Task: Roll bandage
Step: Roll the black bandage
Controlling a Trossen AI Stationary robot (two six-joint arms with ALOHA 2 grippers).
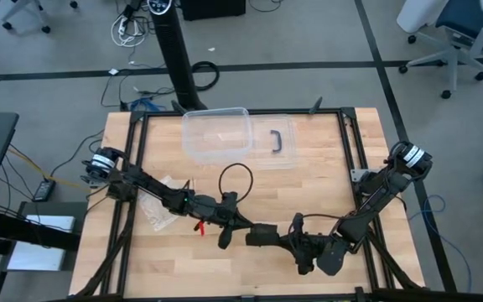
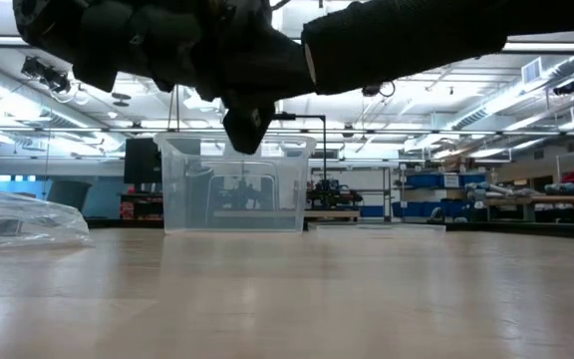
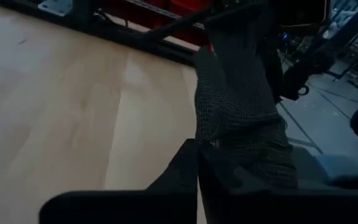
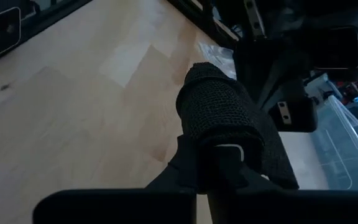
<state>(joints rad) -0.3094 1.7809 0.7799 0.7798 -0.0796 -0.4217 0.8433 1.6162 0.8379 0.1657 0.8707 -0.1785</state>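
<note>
The bandage, a black mesh strip, is held between both grippers above the near middle of the table (image 1: 325, 159). Its flat part (image 3: 238, 106) runs out from my left gripper (image 3: 197, 171), which is shut on it. Its wound end (image 4: 219, 115) sits at my right gripper (image 4: 219, 165), which is shut on it. In the high view my left gripper (image 1: 227, 233) and my right gripper (image 1: 261, 236) are close together, with the bandage (image 1: 243, 225) between them. In the low view both arms hang above the tabletop. My left gripper pinches the flat strip (image 3: 229, 152) between its two fingers, near one end. The strip runs on from the fingers toward the right arm, clear of the table. My right gripper holds the bandage's wound end (image 4: 213, 134), which lies bunched over its fingertips. Whether a finger is inside the winding is hidden by the fabric. The wound end is clear of the table.
A clear plastic box (image 1: 216, 134) stands at the far middle, its lid with a black handle (image 1: 279, 141) beside it. A crinkly clear bag (image 1: 162, 205) lies at the left under the left arm. A black cable loop (image 1: 235, 178) rises from the left arm.
</note>
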